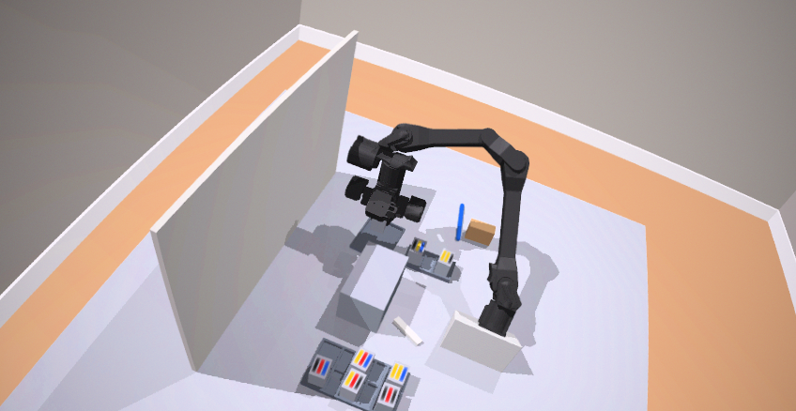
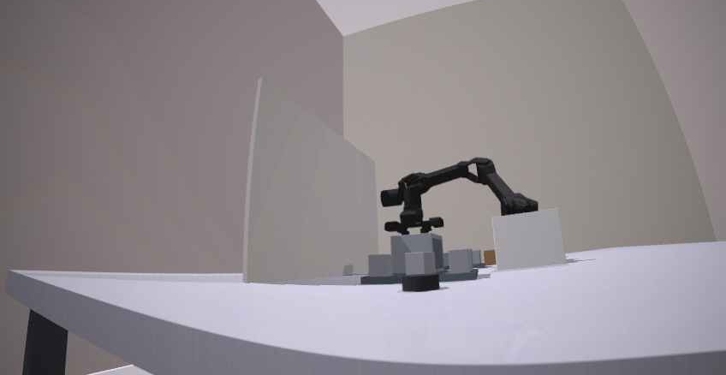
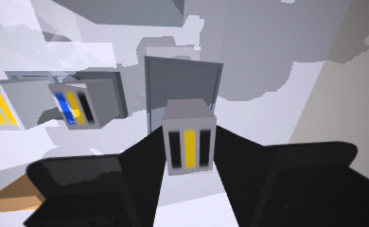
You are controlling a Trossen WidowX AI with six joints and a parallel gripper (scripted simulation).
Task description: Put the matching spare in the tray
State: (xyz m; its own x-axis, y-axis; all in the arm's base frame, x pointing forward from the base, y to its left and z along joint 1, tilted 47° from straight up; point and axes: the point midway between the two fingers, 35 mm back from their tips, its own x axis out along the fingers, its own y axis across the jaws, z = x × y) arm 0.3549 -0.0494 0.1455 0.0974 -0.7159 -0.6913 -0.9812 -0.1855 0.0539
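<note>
Wrist view: black parallel-jaw gripper (image 3: 189, 156) is clamped on a small grey spare cube w/ black-yellow-black stripes (image 3: 189, 137), one dark finger on each side of it. Cube is off the surface, directly over the flat dark-grey open tray (image 3: 184, 85), not touching it as far as can be told. Only this view shows the stripe code on the held cube; in the top view the gripper body (image 1: 386, 205) hides the cube completely, and in the exterior view it can't be made out.

Wrist view also shows two more grey cubes to the left: one blue-yellow-black (image 3: 79, 105), one w/ yellow stripes (image 3: 4, 110), plus a corner of the tan cardboard-coloured box (image 3: 16, 199).

Top view gives the layout the wrist cam lacks: tray (image 1: 379, 236) sits just beside the big plain grey block (image 1: 371, 286), near the tall grey partition wall (image 1: 251, 205). A dark rack w/ five striped spare cubes (image 1: 357, 376) lies at the near end, well apart from the tray. A blue stick (image 1: 460, 221) lies just beside the tan box (image 1: 480, 232). A white bar (image 1: 407, 330) lies near the arm's white base block (image 1: 480, 345).

Exterior view, low angle: gripper (image 2: 413, 226) hangs just above the grey block (image 2: 414, 247); a black short puck (image 2: 419, 282), seen in no other view, sits in front.
</note>
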